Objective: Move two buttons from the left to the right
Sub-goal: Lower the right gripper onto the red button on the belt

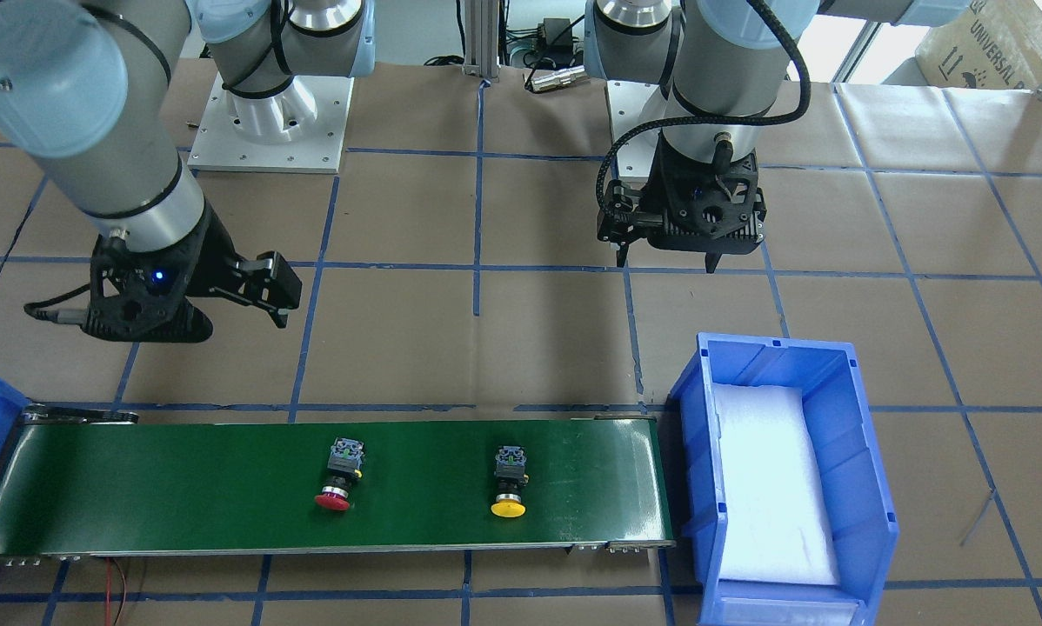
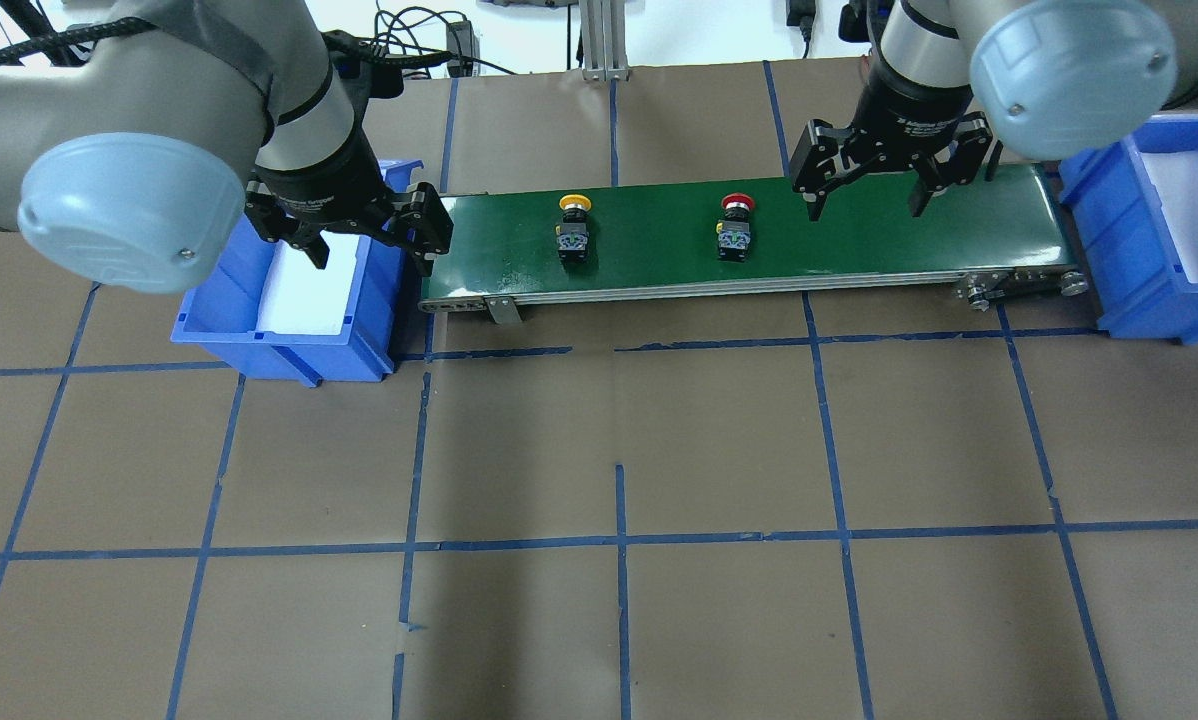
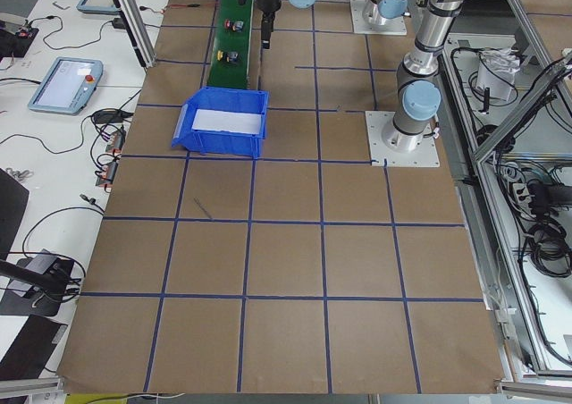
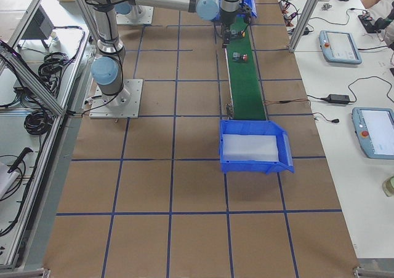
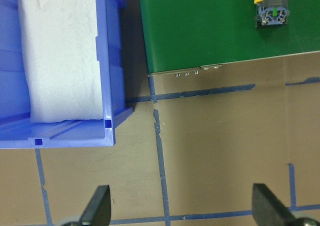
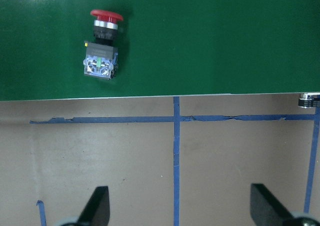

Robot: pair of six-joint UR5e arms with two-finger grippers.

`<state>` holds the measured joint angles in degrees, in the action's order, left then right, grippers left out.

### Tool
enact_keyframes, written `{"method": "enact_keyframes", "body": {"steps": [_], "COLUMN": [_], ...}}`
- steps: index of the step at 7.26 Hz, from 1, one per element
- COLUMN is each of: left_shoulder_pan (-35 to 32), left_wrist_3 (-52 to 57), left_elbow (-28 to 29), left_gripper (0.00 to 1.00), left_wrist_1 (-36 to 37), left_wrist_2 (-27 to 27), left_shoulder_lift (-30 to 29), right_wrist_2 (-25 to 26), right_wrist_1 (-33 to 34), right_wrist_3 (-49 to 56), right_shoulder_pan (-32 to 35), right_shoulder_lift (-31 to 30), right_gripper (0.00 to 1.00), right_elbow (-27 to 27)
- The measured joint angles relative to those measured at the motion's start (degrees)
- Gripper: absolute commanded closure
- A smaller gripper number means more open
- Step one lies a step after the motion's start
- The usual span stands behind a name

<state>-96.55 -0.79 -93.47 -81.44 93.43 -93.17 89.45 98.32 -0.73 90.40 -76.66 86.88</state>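
Observation:
Two buttons lie on their sides on the green conveyor belt [image 2: 859,250]. The yellow button [image 2: 574,228] is toward the belt's left end. The red button [image 2: 736,228] is near the middle. They also show in the front view as the yellow button [image 1: 510,482] and the red button [image 1: 338,478]. My left gripper [image 2: 369,245] is open and empty, above the table, left of the yellow button [image 5: 272,13]. My right gripper [image 2: 864,200] is open and empty above the table beside the belt, just right of the red button [image 6: 102,46].
A blue bin [image 2: 289,350] with a white foam liner stands at the belt's left end, also in the left wrist view [image 5: 112,61]. A second blue bin [image 2: 1119,260] stands at the belt's right end. Brown paper with blue tape lines covers the table [image 2: 619,450].

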Motion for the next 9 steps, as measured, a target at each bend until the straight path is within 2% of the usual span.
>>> {"method": "enact_keyframes", "body": {"steps": [2, 5, 9], "left_shoulder_pan": [0.0, 0.9, 1.4], "left_wrist_3": [0.0, 0.0, -0.3], "left_elbow": [-0.1, -0.1, -0.2], "left_gripper": [0.00, 0.00, 0.00], "left_wrist_1": [0.1, 0.2, 0.2], "left_wrist_2": [0.0, 0.0, -0.4], "left_shoulder_lift": [0.0, 0.0, 0.2], "right_wrist_2": [0.1, 0.0, 0.1], "right_wrist_1": [5.7, 13.5, 14.5], "right_wrist_3": [-0.3, -0.6, -3.6], "right_shoulder_pan": [0.1, 0.9, 1.4], "right_shoulder_lift": [5.9, 11.0, 15.9], "right_gripper": [0.00, 0.00, 0.00], "right_elbow": [-1.0, -2.0, -3.7]}}
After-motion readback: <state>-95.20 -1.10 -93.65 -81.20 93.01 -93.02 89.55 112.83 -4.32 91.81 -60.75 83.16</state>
